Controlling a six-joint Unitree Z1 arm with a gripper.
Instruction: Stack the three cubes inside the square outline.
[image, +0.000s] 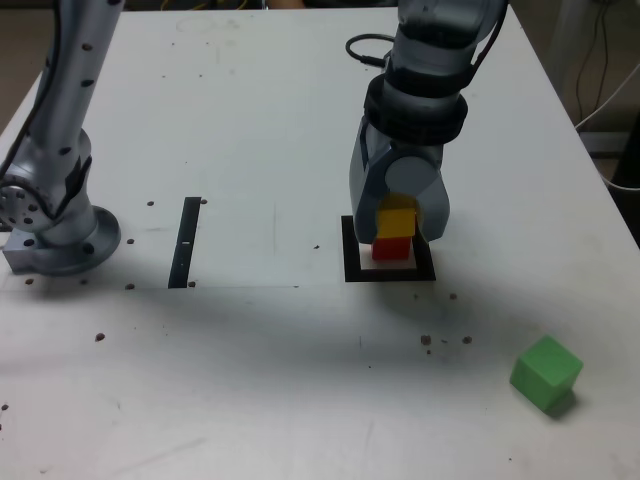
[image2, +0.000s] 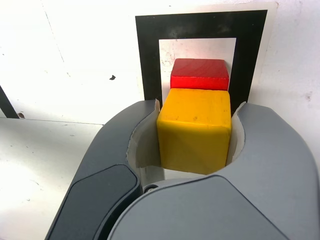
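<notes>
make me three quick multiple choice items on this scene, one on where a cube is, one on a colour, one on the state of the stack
1. Where is the green cube?
A. inside the square outline
B. on the table, off toward the exterior view's lower right, apart from the outline
C. between the claw's jaws

2. What colour is the cube lying directly on the square outline's white centre?
A. red
B. green
C. blue

3. How far along is the stack?
A. no cube is in the outline
B. all three are stacked
C. two are stacked, yellow on red

Answers:
1. B: it sits alone on the bare table, far from the outline.
2. A: the red cube lies at the bottom.
3. C: the yellow cube sits on the red one, with the claw around it.
</notes>
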